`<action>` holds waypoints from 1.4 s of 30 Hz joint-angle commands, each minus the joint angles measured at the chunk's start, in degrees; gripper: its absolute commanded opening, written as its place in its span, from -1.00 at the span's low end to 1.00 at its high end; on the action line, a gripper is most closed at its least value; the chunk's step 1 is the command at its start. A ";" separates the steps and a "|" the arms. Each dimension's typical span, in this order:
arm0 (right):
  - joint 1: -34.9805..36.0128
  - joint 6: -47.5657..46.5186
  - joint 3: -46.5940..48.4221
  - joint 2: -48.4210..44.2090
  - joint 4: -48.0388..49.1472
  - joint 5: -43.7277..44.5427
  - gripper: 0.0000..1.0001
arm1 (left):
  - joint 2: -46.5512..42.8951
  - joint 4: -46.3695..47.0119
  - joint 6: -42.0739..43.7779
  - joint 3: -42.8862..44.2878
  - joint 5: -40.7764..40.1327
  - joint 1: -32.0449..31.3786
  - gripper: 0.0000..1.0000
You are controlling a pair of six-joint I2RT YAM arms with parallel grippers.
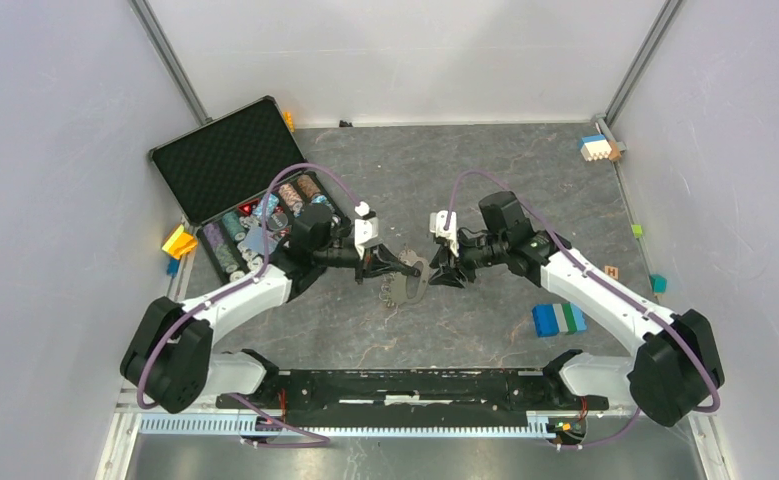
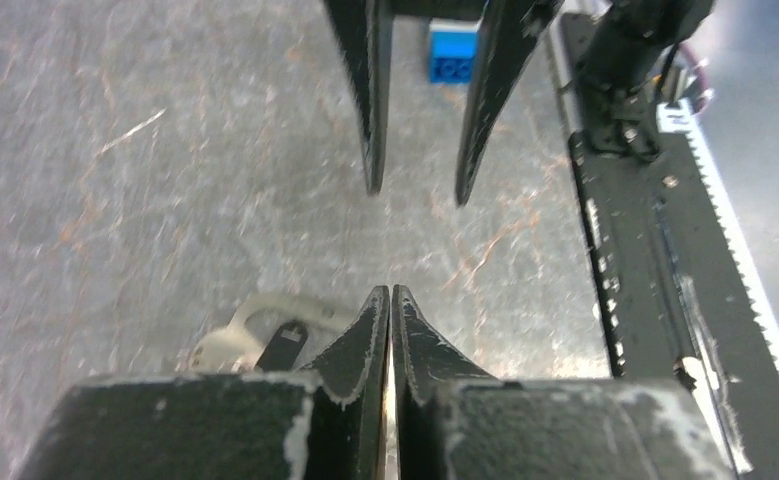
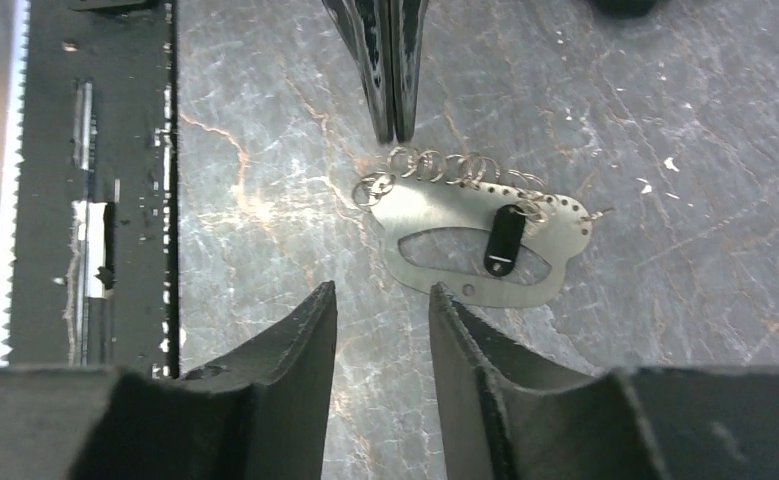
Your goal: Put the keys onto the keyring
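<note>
Facing tip to tip well above the worktop. Right end effector [image 3: 380, 300]: fingers apart, nothing between them. Left end effector [image 3: 390, 132], opposite: fingers pressed together, nothing visibly pinched.

Below and ahead of the right fingertips, off to one side, lies the flat grey-tan metal keyring [image 3: 435, 215], D-shaped with a long slot. It sits flat on the grey marbled worktop [image 3: 665, 320].

Small key [image 3: 504, 240] with a black plastic head rests across the slot. Its far end meets the plate's perforated edge; whether it is threaded on, I cannot tell.

Chain of small silver split rings [image 3: 435, 165] runs along the edge nearest the left tips, well below them.

Judgement: the closed left tips look clear of the plate. The spread right fingers look set to take the key or the plate's edge.

Farther out: blue toy brick [image 2: 452, 50] beyond the right end effector.
</note>
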 commanded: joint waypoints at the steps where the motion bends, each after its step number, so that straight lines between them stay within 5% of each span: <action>1: -0.33 -0.28 -0.18 1.31 4.68 3.39 -0.06 | -3.10 -14.01 10.01 2.75 -4.39 3.66 -0.77; 9: 0.38 5.15 2.84 14.41 15.11 8.27 0.03 | -8.13 -27.20 17.58 1.28 -13.10 10.14 -0.26; 20: 1.89 8.81 16.05 33.08 17.66 10.68 -0.01 | -9.56 -28.68 20.31 -1.47 -18.66 12.32 0.41; 42: 2.09 7.62 17.17 38.31 15.12 7.35 -0.17 | -1.96 -28.82 18.46 2.95 -16.40 13.01 0.54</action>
